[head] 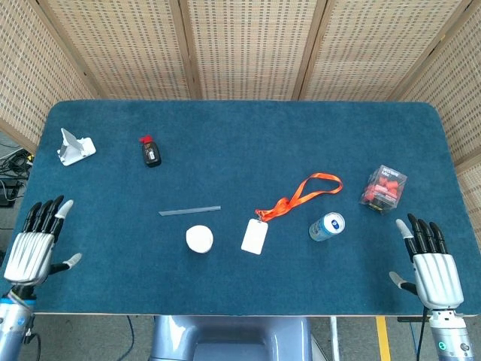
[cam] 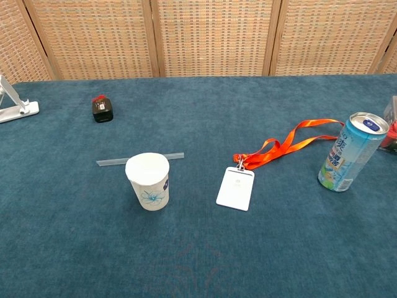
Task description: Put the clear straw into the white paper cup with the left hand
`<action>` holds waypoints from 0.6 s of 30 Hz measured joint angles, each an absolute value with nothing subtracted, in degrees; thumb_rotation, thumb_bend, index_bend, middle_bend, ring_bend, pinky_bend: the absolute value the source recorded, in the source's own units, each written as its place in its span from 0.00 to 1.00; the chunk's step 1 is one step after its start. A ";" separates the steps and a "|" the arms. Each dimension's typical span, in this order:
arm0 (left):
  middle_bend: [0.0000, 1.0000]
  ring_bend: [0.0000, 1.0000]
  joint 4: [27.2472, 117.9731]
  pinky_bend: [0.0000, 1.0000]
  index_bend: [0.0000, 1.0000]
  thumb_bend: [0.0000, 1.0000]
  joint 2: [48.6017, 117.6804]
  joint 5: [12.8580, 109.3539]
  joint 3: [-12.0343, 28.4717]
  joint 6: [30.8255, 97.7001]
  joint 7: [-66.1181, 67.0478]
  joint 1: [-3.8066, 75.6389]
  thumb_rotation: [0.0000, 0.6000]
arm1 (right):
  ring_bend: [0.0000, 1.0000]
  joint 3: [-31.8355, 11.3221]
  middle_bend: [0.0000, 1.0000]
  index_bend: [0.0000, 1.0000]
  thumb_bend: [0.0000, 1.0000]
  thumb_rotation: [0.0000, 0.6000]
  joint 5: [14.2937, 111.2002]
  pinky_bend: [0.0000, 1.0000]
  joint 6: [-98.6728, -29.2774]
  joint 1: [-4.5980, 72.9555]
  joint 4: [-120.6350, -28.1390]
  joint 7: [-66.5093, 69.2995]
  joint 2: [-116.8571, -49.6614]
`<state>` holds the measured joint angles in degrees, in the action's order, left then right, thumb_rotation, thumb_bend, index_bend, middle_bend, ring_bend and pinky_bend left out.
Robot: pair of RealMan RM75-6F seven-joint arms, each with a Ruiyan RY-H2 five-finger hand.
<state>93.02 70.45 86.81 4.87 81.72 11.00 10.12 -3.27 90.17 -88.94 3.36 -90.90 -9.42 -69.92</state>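
Hovering at the near left corner of the tabletop, the left robot hand is seen in the head view with fingers spread and nothing held or touched. The right robot hand is likewise spread and empty at the near right corner. Both are well apart from every object, and neither is shown in the chest view.

Open blue surface is left between the left robot hand and the clear straw, which lies flat just behind the white paper cup. The cup stands upright near the front edge; whether straw and cup touch cannot be told. Its inside is seen only as white.

To the right are found a white badge on an orange lanyard and an upright drink can
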 measured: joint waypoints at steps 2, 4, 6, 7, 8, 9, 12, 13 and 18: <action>0.00 0.00 93.54 0.00 0.10 0.13 70.47 85.88 6.08 79.40 12.11 12.13 1.00 | 0.00 -3.38 0.00 0.08 0.07 1.00 89.89 0.00 -88.84 3.38 -90.85 -9.20 -69.86; 0.00 0.00 93.89 0.00 0.15 0.15 70.64 84.93 7.10 77.34 13.28 13.92 1.00 | 0.00 -3.48 0.00 0.08 0.07 1.00 89.60 0.00 -88.70 3.41 -90.78 -8.93 -69.81; 0.00 0.00 94.10 0.00 0.19 0.18 71.17 83.59 8.27 74.77 14.59 16.15 1.00 | 0.00 -3.60 0.00 0.08 0.07 1.00 89.21 0.00 -88.50 3.45 -90.65 -8.61 -69.76; 0.00 0.00 94.12 0.00 0.21 0.19 71.51 82.94 8.76 73.65 15.13 17.10 1.00 | 0.00 -3.69 0.00 0.08 0.07 1.00 88.93 0.00 -88.35 3.47 -90.55 -8.37 -69.72; 0.00 0.00 94.12 0.00 0.22 0.20 72.00 81.96 9.35 72.17 15.87 18.32 1.00 | 0.00 -3.75 0.00 0.08 0.07 1.00 88.73 0.00 -88.24 3.49 -90.48 -8.17 -69.70; 0.00 0.00 94.08 0.00 0.24 0.22 72.45 81.25 9.75 71.04 16.41 19.26 1.00 | 0.00 -3.84 0.00 0.08 0.07 1.00 88.48 0.00 -88.12 3.51 -90.39 -7.95 -69.67; 0.00 0.00 93.58 0.00 0.28 0.25 74.68 78.39 11.11 67.19 18.66 22.74 1.00 | 0.00 -4.14 0.00 0.08 0.07 1.00 87.68 0.00 -87.76 3.58 -90.10 -7.07 -69.50; 0.00 0.00 93.33 0.00 0.29 0.27 75.53 77.44 11.49 66.18 19.48 23.74 1.00 | 0.00 -4.23 0.00 0.08 0.07 1.00 87.49 0.00 -87.65 3.60 -90.02 -6.79 -69.43; 0.00 0.00 90.97 0.00 0.32 0.31 80.78 72.11 13.13 62.12 24.47 28.46 1.00 | 0.00 -4.44 0.00 0.08 0.07 1.00 87.07 0.00 -87.52 3.61 -89.98 -5.86 -69.11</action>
<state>90.97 80.78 72.11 13.13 62.12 24.47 28.46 -4.44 87.07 -87.52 3.61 -89.98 -5.86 -69.11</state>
